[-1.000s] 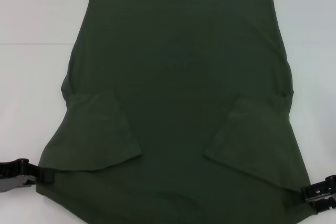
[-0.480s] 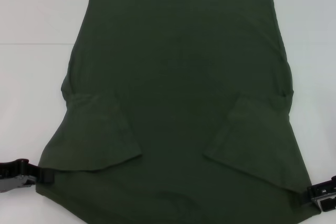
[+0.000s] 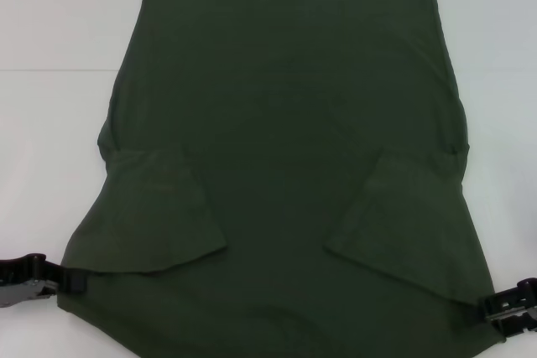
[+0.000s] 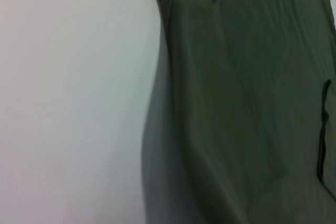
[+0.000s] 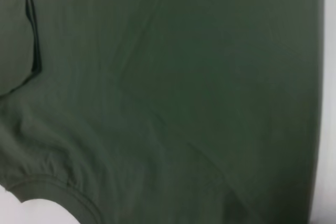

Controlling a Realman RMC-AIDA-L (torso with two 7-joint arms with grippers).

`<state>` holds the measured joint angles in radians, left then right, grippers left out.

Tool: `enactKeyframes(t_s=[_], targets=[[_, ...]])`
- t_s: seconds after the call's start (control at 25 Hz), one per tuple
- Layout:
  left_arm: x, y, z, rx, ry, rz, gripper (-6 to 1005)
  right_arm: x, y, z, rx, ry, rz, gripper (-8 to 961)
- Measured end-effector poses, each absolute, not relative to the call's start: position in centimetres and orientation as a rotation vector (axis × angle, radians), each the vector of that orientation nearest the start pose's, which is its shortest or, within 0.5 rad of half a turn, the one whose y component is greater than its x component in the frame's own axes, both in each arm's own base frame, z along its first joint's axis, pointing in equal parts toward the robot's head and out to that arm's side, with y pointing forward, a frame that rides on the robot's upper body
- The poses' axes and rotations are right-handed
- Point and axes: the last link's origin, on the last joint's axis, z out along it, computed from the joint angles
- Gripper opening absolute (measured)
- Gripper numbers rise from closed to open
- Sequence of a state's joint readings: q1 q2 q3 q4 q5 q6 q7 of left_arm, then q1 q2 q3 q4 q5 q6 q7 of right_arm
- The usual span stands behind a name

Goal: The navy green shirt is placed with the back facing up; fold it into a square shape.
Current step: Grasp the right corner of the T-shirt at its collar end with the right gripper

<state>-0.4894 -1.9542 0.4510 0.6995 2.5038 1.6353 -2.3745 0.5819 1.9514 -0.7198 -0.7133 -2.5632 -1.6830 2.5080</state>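
Note:
The navy green shirt (image 3: 285,123) lies spread on the white table (image 3: 50,123) with its plain back up, filling most of the head view. Both short sleeves are folded inward onto the body, one at the near left (image 3: 155,215) and one at the near right (image 3: 403,224). My left gripper (image 3: 74,279) is at the shirt's near left corner, shut on the fabric edge. At the near right corner, my right gripper (image 3: 488,309) is open at the edge there. The wrist views show only olive cloth (image 4: 247,103) (image 5: 184,93) and white table, not my fingers.
Bare white table surrounds the shirt on the left (image 4: 73,98), on the right (image 3: 503,81) and along the far side. The shirt's edge in the left wrist view casts a soft shadow on the table.
My right gripper drifted slightly outward and down half a second ago, then came back toward the shirt's corner. The left gripper and the cloth stayed almost still.

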Motion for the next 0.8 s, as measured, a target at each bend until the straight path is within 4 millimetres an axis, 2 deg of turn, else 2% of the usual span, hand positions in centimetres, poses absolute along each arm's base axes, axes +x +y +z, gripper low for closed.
enactKeyframes(t_s=[0.44,0.68,0.8], targets=[[-35.1,29.5,5.9,-2.094,-2.061,-0.306,39,30.3,31.5,2.1,-2.334,2.048,-0.115,912],[-35.0,29.6,5.9,-2.094,-2.059,-0.322,38,30.2,31.7,2.3,-2.324,2.052,-0.087,912],[-35.0,29.6,5.9,-2.093,-2.058,-0.323,38,30.3,31.7,2.3,-2.335,2.036,-0.103,846]])
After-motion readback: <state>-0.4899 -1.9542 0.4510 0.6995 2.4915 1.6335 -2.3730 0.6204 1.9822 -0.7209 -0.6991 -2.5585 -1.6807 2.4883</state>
